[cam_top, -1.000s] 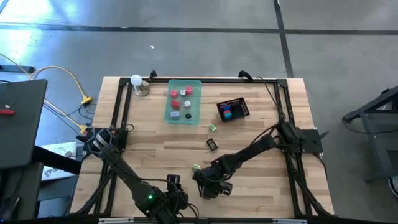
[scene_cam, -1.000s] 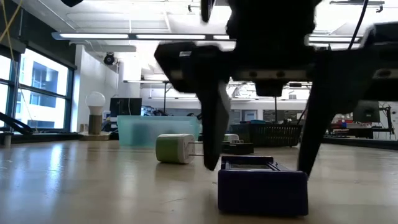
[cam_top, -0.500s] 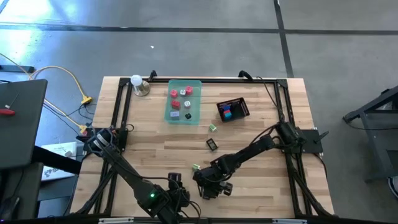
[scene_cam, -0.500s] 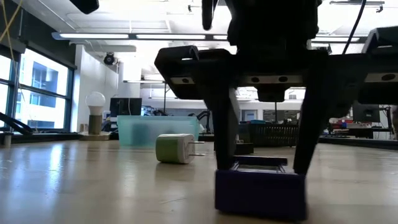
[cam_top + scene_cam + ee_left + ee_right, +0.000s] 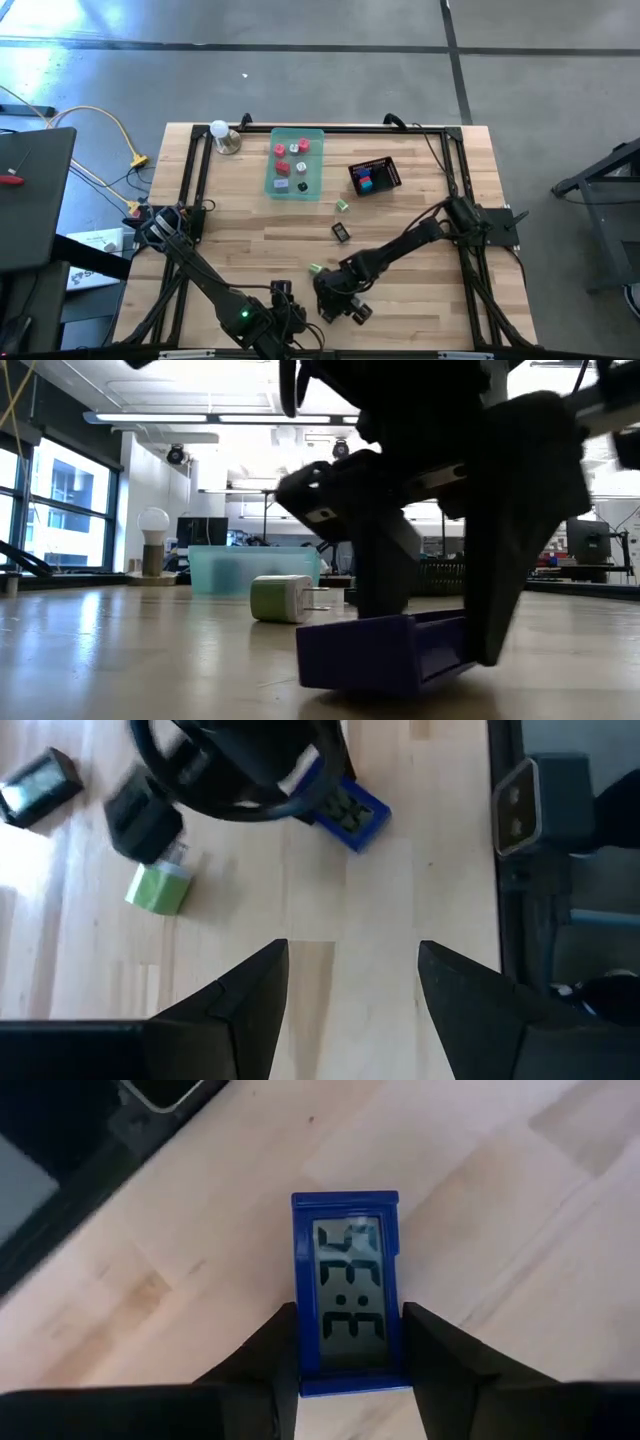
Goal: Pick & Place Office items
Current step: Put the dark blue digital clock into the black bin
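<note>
My right gripper (image 5: 343, 303) (image 5: 350, 1342) is low over the near middle of the table, shut on a small blue digital clock (image 5: 350, 1285) (image 5: 385, 653). A green-and-white plug-like piece (image 5: 316, 269) (image 5: 281, 599) lies on its side just beyond it. A black piece (image 5: 342, 232) and a small green piece (image 5: 342, 205) lie farther back on the wood. Red, pink and dark pieces lie in the translucent green tray (image 5: 297, 186). Blue and red pieces sit in the black mesh basket (image 5: 388, 180). My left gripper (image 5: 355, 982) (image 5: 278, 318) hangs open at the near edge and touches nothing. My right gripper pinches the blue clock by its two long sides, at one short end (image 5: 350, 1378), one finger (image 5: 275, 1350) on each side. The fingers come from above, slanting down, and lie along the clock. It sits tilted, the held end raised and the free end (image 5: 312, 665) low by the table.
A white bulb on a round base (image 5: 222, 135) stands at the far left corner. A black frame (image 5: 196, 190) runs along the table's sides and far edge. Bare wood (image 5: 250, 250) lies between the tray and the near edge.
My right gripper has shut its fingers from either side onto the blue clock, then turned and tipped. The clock, which lay flat on the table, now stands tilted and turned about, its held end lifted.
</note>
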### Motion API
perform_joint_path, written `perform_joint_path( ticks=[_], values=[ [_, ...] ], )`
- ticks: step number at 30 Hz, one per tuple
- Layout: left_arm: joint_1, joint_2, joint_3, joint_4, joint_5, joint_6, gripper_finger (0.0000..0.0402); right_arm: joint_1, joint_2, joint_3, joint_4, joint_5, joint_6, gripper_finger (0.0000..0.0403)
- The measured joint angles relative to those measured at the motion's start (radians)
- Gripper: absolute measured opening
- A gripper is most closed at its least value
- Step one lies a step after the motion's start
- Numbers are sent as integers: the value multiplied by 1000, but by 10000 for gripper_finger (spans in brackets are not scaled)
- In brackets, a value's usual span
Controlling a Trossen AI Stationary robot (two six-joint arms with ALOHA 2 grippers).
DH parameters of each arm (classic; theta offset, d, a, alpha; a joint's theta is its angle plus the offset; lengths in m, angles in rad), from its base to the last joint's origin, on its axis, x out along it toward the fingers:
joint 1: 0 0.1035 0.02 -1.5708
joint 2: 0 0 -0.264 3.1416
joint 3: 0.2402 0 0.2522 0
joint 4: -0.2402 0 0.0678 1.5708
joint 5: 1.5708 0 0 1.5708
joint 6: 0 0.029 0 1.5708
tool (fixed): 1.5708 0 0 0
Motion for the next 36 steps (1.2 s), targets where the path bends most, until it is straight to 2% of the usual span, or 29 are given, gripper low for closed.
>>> perform_joint_path(
  ticks=[5, 9, 14, 20, 26, 31, 36],
  values=[
    [-6, 0, 0, 1, 18, -7, 215, 32, -31, -4, -32, 55, 157, 132],
    [-5, 5, -2, -51, 55, -93, 215, 57, -81, -5, -71, 122, 253, 132],
    [8, 6, -4, -105, 100, -50, 215, 75, -169, -3, -159, 225, 438, 132],
    [6, 6, -4, -83, 44, 227, 205, 143, -225, -2, -150, 282, 637, 132],
    [7, 6, -4, 111, 8, 571, 185, 223, -225, -3, -1, 306, 807, 132],
    [9, 5, -4, 219, 6, 707, 172, 272, -225, -3, 136, 413, 881, 132],
    [7, 5, -3, 295, 6, 841, 170, 288, -225, -3, 164, 441, 974, 132]
  ],
)
